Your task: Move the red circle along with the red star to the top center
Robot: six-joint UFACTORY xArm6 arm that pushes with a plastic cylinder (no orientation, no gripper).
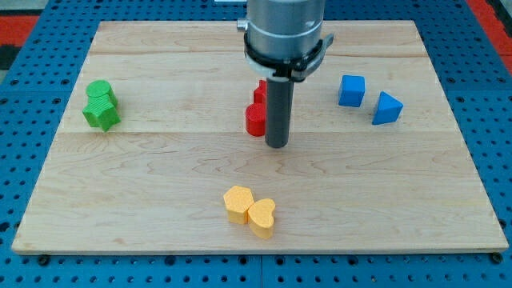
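Pale wooden board (160,168) rests on a blue perforated table (24,48).

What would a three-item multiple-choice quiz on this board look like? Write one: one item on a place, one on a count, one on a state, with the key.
1. Where do the two red blocks lie relative to my tip?
A. just to the view's left of it
B. far off at the view's right edge
C. at the view's bottom

2. How many blue blocks are on the board?
A. one
B. two
C. four

3. How do the two yellow blocks stand to each other?
A. stacked
B. far apart
C. side by side, touching

Key:
1 A: the red pair sits close against the rod's left side in the view.
2 B: a blue cube and a blue wedge-like block lie at the view's right.
3 C: the yellow block and the yellow heart press together near the view's bottom.
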